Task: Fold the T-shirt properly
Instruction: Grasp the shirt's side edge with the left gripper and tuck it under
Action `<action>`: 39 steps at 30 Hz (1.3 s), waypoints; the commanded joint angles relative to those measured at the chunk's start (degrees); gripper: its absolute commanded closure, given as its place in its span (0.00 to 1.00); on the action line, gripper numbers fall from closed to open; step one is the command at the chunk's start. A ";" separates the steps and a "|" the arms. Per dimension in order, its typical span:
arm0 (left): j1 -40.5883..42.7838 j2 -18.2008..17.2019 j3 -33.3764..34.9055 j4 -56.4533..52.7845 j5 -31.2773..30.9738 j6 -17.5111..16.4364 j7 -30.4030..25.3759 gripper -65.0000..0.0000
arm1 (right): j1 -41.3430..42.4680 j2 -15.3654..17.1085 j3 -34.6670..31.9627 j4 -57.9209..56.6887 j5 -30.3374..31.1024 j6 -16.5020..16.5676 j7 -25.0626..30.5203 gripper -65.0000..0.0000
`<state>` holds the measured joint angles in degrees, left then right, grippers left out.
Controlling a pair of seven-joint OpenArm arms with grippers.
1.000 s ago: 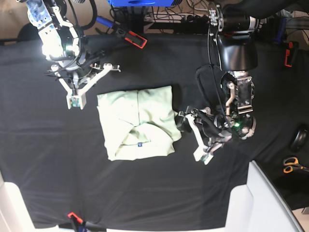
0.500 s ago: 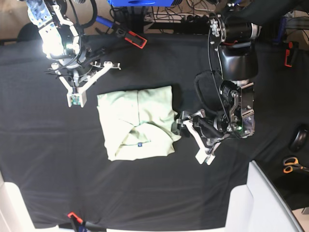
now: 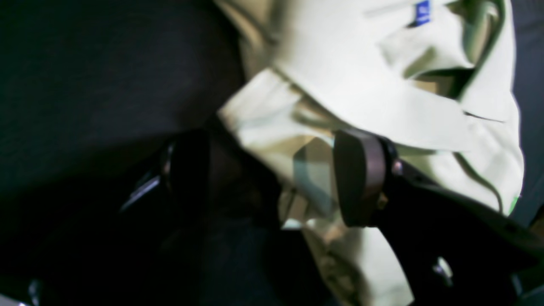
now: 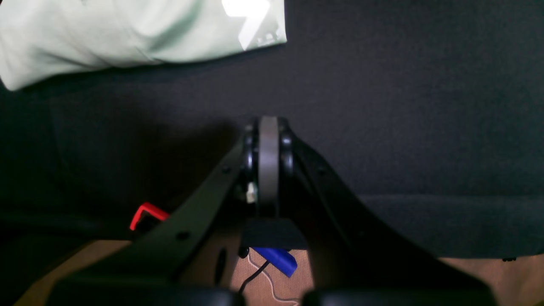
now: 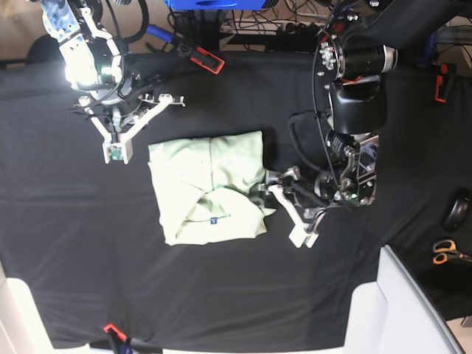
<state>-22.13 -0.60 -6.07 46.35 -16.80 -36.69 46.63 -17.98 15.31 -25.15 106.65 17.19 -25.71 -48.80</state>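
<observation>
The pale mint-green T-shirt (image 5: pixel 210 188) lies folded into a rough rectangle on the black cloth, with a tiny blue mark (image 5: pixel 213 219) near its front edge. My left gripper (image 5: pixel 279 214) is open at the shirt's right edge. In the left wrist view one fingertip pad (image 3: pixel 359 178) sits over the T-shirt (image 3: pixel 382 85), and the other finger (image 3: pixel 191 170) is over black cloth, with a fabric corner between them. My right gripper (image 5: pixel 116 151) is shut and empty, left of and behind the shirt. From the right wrist, that gripper (image 4: pixel 268 157) points at bare cloth below the T-shirt (image 4: pixel 127 34).
Black cloth (image 5: pixel 74 243) covers the table. A white bin (image 5: pixel 402 310) stands at the front right, with orange-handled scissors (image 5: pixel 445 252) and a dark round object (image 5: pixel 459 210) near the right edge. A red-and-black clamp (image 5: pixel 206 59) sits at the back, and cables run behind it.
My left gripper has slid left, from clear of the shirt onto its right edge, jaws still open. The right arm has barely moved and the shirt keeps its shape.
</observation>
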 commanded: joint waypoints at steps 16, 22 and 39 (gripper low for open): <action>-3.94 -0.06 0.04 -1.03 -0.74 -0.37 -1.40 0.65 | 0.26 0.21 0.14 1.00 -0.36 0.00 1.10 1.00; -4.64 -0.06 0.04 -2.79 -0.57 -0.37 -4.13 0.66 | 0.26 0.21 0.14 1.00 -0.36 0.00 1.10 1.00; -7.54 -0.06 0.13 -4.72 -0.57 -0.37 -7.03 1.00 | 0.26 0.21 0.14 1.00 -0.36 0.00 1.10 1.00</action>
<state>-27.88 -0.51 -5.96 40.75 -16.49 -36.69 40.84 -17.96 15.33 -25.15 106.65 17.17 -25.71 -48.71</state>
